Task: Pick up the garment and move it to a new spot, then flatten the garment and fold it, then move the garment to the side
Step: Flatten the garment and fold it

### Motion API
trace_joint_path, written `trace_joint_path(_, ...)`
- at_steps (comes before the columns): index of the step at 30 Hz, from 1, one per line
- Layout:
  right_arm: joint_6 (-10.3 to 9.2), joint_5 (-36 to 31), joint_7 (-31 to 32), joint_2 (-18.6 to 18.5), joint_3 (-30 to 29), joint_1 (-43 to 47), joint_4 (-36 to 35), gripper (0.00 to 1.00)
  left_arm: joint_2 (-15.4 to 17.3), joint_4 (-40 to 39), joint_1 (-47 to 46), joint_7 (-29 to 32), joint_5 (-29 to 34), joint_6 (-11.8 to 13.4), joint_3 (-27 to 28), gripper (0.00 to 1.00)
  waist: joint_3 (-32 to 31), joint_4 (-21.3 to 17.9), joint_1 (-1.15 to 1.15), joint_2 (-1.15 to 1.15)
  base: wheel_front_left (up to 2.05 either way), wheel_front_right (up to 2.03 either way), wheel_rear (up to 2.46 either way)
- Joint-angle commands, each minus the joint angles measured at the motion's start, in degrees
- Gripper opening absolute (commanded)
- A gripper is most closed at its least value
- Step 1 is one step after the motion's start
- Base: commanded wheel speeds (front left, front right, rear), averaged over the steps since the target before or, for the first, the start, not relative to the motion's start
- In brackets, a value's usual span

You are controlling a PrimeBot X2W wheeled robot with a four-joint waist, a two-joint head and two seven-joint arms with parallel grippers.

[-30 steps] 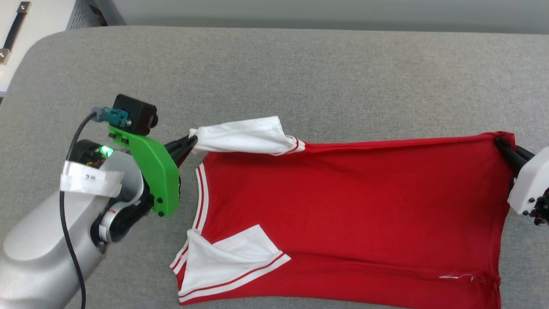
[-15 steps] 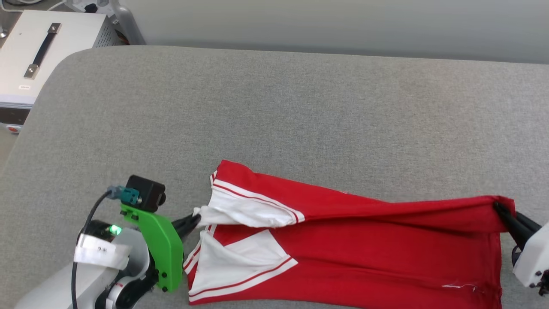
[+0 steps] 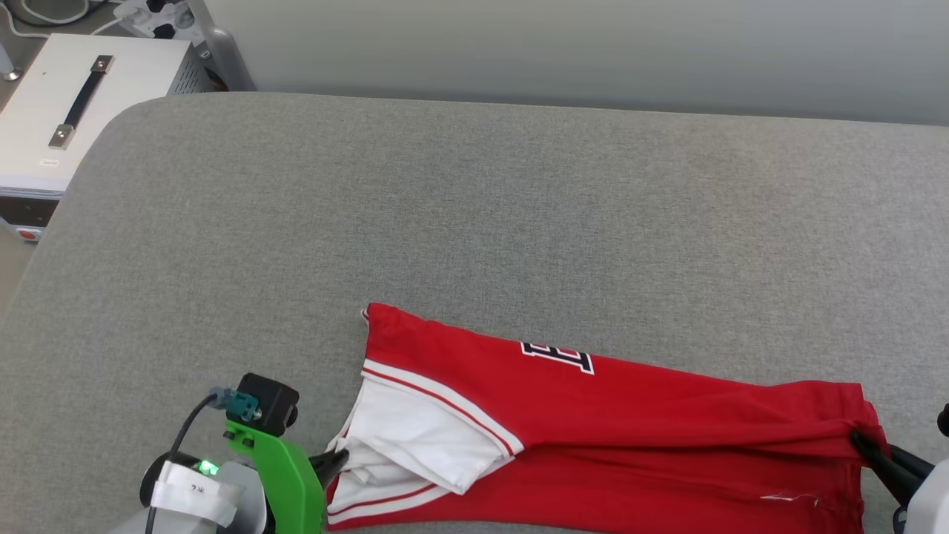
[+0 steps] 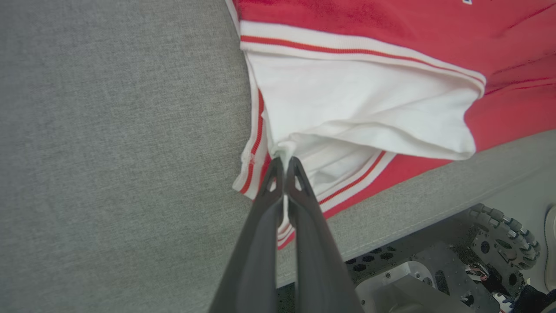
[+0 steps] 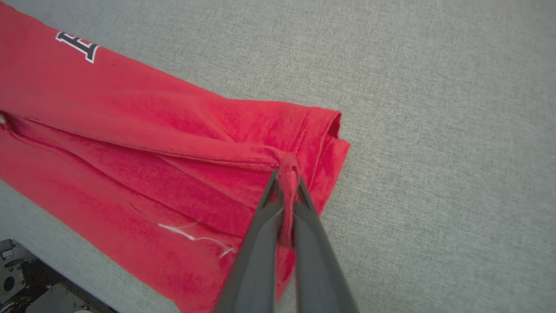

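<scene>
The shirt [image 3: 652, 415] lies along the near edge of the grey tabletop [image 3: 474, 222], its far half doubled over toward the robot. The left pincer [image 4: 284, 167] is clamped on the white sleeve [image 4: 356, 108], and the right pincer [image 5: 286, 174] on the red hem corner [image 5: 323, 130]. To fold well, lower both corners onto the near edge together, with the cloth taut between the 2 pincers, then release.

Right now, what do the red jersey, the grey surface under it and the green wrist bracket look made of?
Red jersey: thin matte knit, likely cotton or a blend; it creases softly and bunches where pinched.
Grey surface: woven upholstery fabric, matte, fine heathered weave, probably padded given rounded corner.
Green wrist bracket: rigid matte plastic, possibly 3D-printed; cannot confirm.
</scene>
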Motion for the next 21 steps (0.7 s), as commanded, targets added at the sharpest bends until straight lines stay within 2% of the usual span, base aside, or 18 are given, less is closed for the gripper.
trace_joint_path(1,-0.1,-0.51,-0.61,-0.56,0.49,0.69,-0.2,0.0,-0.11,0.41,0.9,0.35,0.43,0.05,-0.4,0.0,0.01,-0.08,0.0,0.0,0.0,0.0,0.0)
trace_joint_path(11,-0.1,-4.64,-2.16,-3.45,6.48,0.4,0.64,0.0,-3.01,5.21,0.32,0.94,2.16,-1.49,-3.08,0.0,1.12,-0.91,0.0,0.0,0.0,0.0,0.0)
trace_joint_path(12,-0.1,-4.81,-2.26,-3.46,7.1,0.18,0.92,0.36,-3.25,5.76,0.22,0.93,2.38,-1.66,-3.32,0.35,1.22,-1.01,0.0,0.0,0.0,0.0,0.0)
trace_joint_path(13,-0.1,-4.78,-2.36,-3.34,7.45,0.0,1.19,0.98,-3.45,6.17,0.15,0.81,2.56,-1.78,-3.45,0.69,1.29,-1.09,0.0,0.0,0.0,0.0,0.0)
trace_joint_path(14,-0.1,-4.47,-2.19,-3.12,7.75,-0.19,1.67,1.0,-3.68,6.65,0.06,0.61,2.74,-1.89,-3.54,1.0,1.35,-1.19,0.0,0.0,0.0,0.0,0.0)
trace_joint_path(21,-0.1,-2.72,-1.15,-2.77,9.04,-0.97,2.95,1.0,-4.86,8.92,0.41,-0.69,2.8,-2.3,-3.75,1.0,-0.33,-1.66,0.0,0.0,0.0,0.0,0.0)
